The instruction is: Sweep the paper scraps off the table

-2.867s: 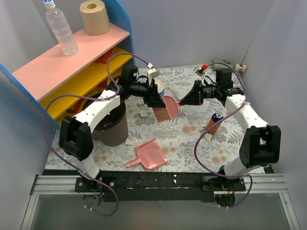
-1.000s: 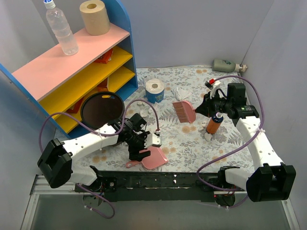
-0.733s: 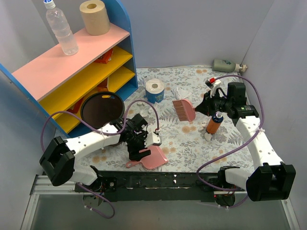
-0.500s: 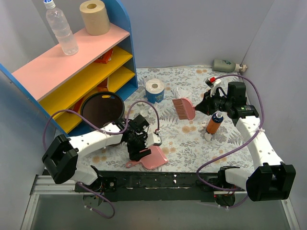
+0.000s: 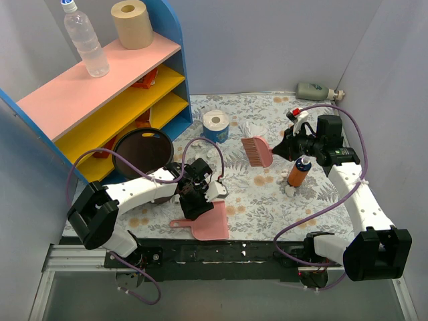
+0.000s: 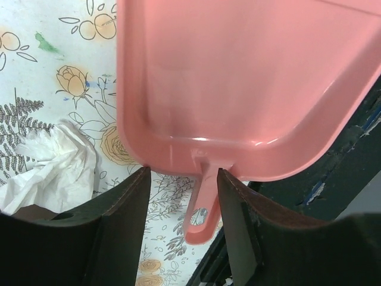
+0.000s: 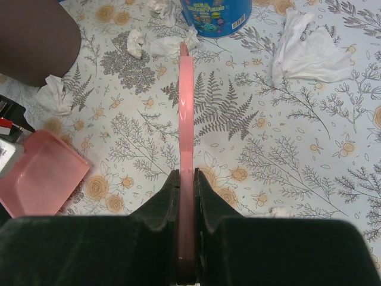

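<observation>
The pink dustpan lies on the flowered table near the front edge. My left gripper is open, its fingers on either side of the dustpan handle without touching it. A crumpled paper scrap lies just beside it. My right gripper is shut on the handle of a pink brush, seen edge-on in the right wrist view. Paper scraps lie near the blue can, with another by the bin.
A toilet roll on a blue can stands mid-table. A larger white tissue lies behind the brush. An orange bottle stands right of it. A brown bin sits by the shelf.
My left arm came from the brush down to the dustpan, which has since turned so its handle points left. My right gripper now holds the brush alone, moved slightly to the right.
</observation>
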Tool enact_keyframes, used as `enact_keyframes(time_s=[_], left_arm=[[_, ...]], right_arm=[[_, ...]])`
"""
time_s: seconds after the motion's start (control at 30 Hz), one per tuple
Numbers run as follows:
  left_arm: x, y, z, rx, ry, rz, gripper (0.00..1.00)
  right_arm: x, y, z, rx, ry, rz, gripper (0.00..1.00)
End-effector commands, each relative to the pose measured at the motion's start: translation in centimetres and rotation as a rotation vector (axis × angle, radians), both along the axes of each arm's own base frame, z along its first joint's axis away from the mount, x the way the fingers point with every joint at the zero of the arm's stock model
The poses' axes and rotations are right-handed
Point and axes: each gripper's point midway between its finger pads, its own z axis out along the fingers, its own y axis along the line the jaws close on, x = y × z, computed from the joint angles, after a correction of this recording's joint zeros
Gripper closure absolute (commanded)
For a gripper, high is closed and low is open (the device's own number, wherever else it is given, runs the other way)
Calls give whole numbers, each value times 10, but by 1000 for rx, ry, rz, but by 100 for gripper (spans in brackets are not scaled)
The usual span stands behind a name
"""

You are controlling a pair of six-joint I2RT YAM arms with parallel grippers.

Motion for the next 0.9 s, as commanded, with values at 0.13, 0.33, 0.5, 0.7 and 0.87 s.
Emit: enact_keyframes(time_s=[0.13, 0.33, 0.5, 0.7, 0.87], left_arm=[[23, -22, 22, -68, -87, 52, 50], [42, -41, 36, -109, -141, 1, 54], [48, -48, 25, -89, -127, -47, 60], [53, -43, -2, 0, -92, -57, 64], [53, -48, -8, 3, -70, -57, 74]], right_arm=[[3, -1, 5, 2, -43, -3, 99], [5, -1, 5, -1, -44, -5, 99], [6, -3, 5, -10, -46, -15, 99], [12, -10, 9, -36, -62, -63, 99], [13, -12, 10, -41, -62, -73, 99]])
